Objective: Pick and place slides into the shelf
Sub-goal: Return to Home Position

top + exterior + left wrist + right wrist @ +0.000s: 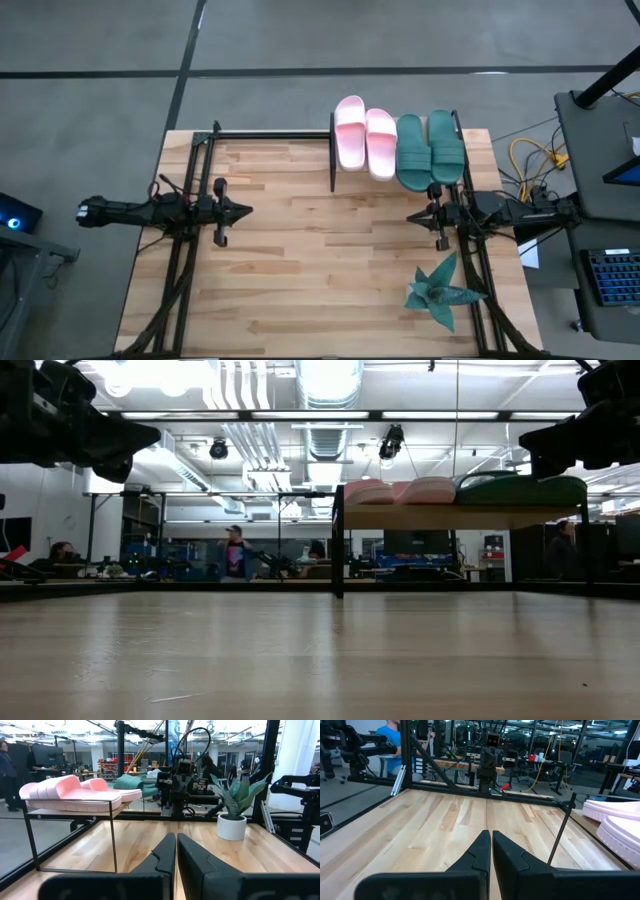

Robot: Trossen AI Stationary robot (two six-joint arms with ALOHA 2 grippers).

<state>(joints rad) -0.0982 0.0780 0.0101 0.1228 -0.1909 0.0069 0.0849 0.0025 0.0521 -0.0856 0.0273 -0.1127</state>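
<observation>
Two pale pink slides and two dark teal-green slides lie side by side, soles down, on the shelf, a small board on black posts at the table's far edge. The left wrist view shows the pink slides on the shelf's top. My left gripper is shut and hangs above the table's left half, pointing right. My right gripper is shut too, above the table's right half near the shelf, pointing left. Neither touches anything.
A teal spiky plant in a white pot stands near the table's near right corner. Black frame rails run along the far edge and down both sides. Bare wood lies between the two grippers.
</observation>
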